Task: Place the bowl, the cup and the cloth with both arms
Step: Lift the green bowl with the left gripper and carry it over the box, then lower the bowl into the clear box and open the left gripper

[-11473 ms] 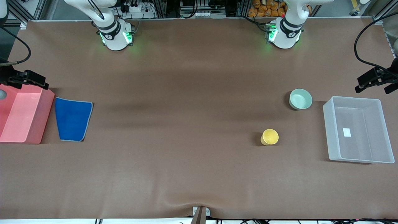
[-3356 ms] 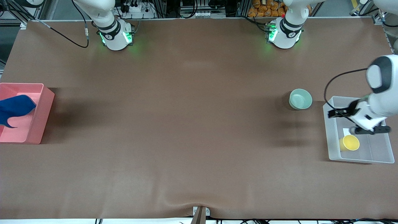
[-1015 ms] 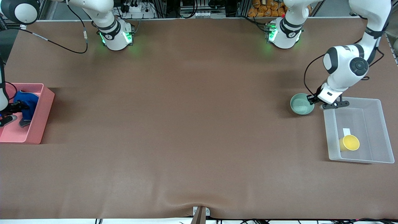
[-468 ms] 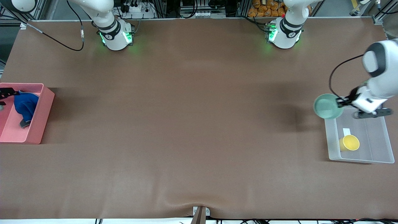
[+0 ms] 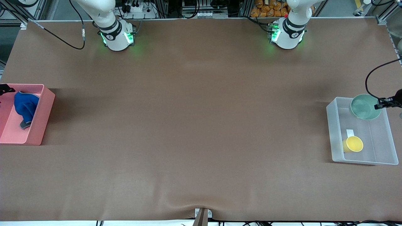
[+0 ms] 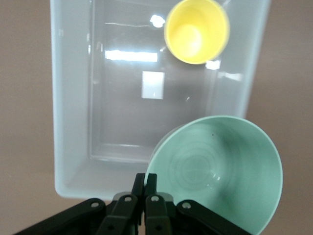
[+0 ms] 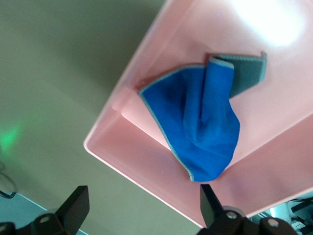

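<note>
We've got the left gripper (image 6: 145,188) up over the clear bin (image 6: 71,98), jaws pinched on the bowl (image 6: 220,171) rim. The cup (image 6: 197,30) sits in that bin. Right gripper (image 7: 142,205) hangs spread wide over the pink bin (image 7: 146,181), cloth (image 7: 205,122) crumpled below.

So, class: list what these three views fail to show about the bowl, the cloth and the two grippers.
- Left gripper: cut off at the front view's edge.
- Bowl: underside hidden, so whether it touches the clear bin cannot be told.
- Cloth: crumpled in the pink bin, folds hiding part.
- Right gripper: fingertips only; barely visible in front view.
</note>
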You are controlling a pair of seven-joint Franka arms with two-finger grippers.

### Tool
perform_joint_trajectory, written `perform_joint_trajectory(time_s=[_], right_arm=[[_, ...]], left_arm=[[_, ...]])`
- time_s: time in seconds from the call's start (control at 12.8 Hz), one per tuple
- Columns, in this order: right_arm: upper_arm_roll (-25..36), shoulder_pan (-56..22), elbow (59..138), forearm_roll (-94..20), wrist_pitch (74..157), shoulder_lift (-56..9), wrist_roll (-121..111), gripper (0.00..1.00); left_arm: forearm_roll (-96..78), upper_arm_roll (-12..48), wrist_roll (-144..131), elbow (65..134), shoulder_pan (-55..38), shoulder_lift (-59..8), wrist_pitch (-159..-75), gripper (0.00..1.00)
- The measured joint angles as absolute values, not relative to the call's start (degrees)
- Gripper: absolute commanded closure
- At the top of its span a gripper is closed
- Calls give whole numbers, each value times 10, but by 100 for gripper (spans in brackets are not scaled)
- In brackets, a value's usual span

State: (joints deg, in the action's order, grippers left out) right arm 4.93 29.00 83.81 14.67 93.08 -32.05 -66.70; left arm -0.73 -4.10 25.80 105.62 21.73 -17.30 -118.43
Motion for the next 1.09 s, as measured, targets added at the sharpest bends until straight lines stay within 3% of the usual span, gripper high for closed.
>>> perform_joint_trajectory(time_s=[0.47, 0.94, 1.01, 1.09], right_arm=[[48, 218, 835, 147, 861, -268, -577, 0], [43, 126, 830, 113, 771, -135, -485, 0], [43, 112, 831, 112, 764, -113, -469, 0], [43, 103, 831, 108, 758, -96, -452, 0]], left_arm=[[-28, -43, 307, 1040, 246, -249, -1238, 100], [-39, -40, 317, 1064, 248, -296, -1331, 100], [-39, -40, 317, 1069, 248, -301, -1341, 90], [-39, -40, 323, 1070, 248, -305, -1346, 68]])
